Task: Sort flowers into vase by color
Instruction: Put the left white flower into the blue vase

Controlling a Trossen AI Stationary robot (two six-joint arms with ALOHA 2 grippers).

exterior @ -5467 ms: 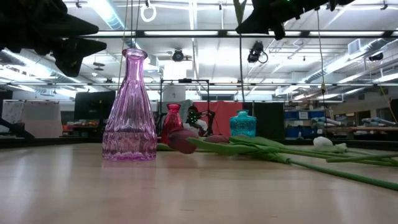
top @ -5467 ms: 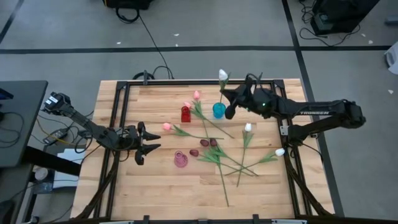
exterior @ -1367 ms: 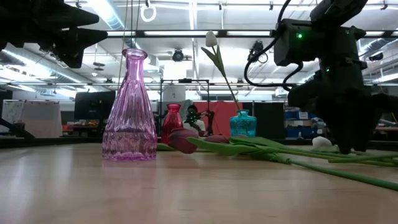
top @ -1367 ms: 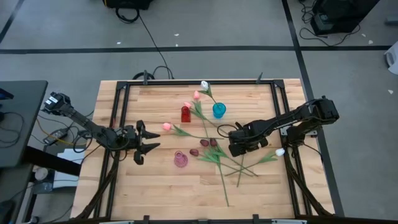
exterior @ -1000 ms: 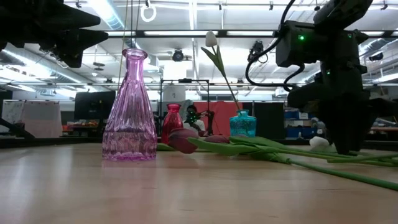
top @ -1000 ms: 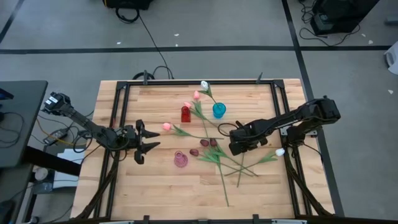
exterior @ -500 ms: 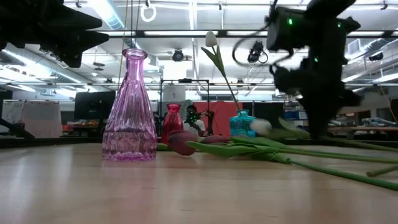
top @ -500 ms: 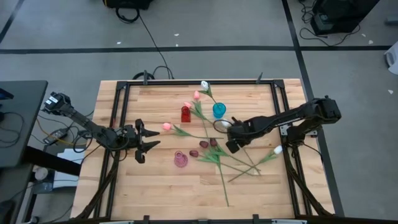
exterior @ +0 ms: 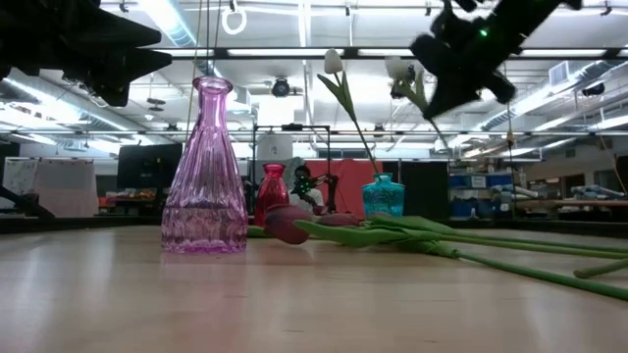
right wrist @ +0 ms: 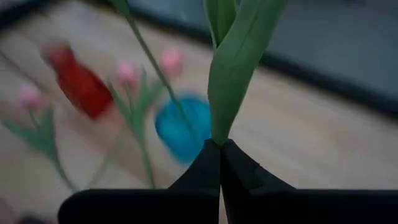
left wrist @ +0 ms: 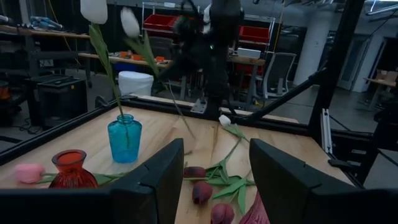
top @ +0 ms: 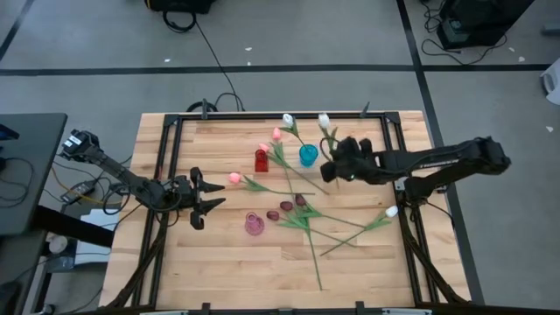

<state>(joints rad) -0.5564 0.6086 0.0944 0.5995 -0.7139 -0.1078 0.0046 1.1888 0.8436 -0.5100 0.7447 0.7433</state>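
My right gripper [top: 337, 166] is shut on a white tulip whose head [top: 324, 120] stands beside the blue vase [top: 308, 155]. That vase holds another white tulip [top: 287, 119] by its stem. The red vase [top: 261, 160] and pink vase [top: 255, 225] stand nearby. Pink tulips [top: 234, 178], maroon tulips [top: 287, 203] and one white tulip [top: 392, 211] lie flat on the table. My left gripper [top: 197, 199] waits open near the table's left side, level with the pink vase. My right gripper pinches the white tulip about midway along its stem, where a green leaf [right wrist: 233, 68] rises from between the shut fingertips [right wrist: 205, 163]. The flower is lifted clear of the table and tilted, its head [exterior: 397, 69] above the gripper and the stem's tail [exterior: 442, 137] hanging below.
Loose stems and leaves [top: 319, 229] cross each other in the middle of the table, right of the pink vase. A black frame [top: 175, 122] runs along the table's edges. Bare wood [top: 227, 271] shows along the near side.
My right gripper, shut on a white tulip low among the stems, has risen and moved toward the far edge, up beside the blue vase. The tulip has come off the table and turned from lying flat to nearly upright.
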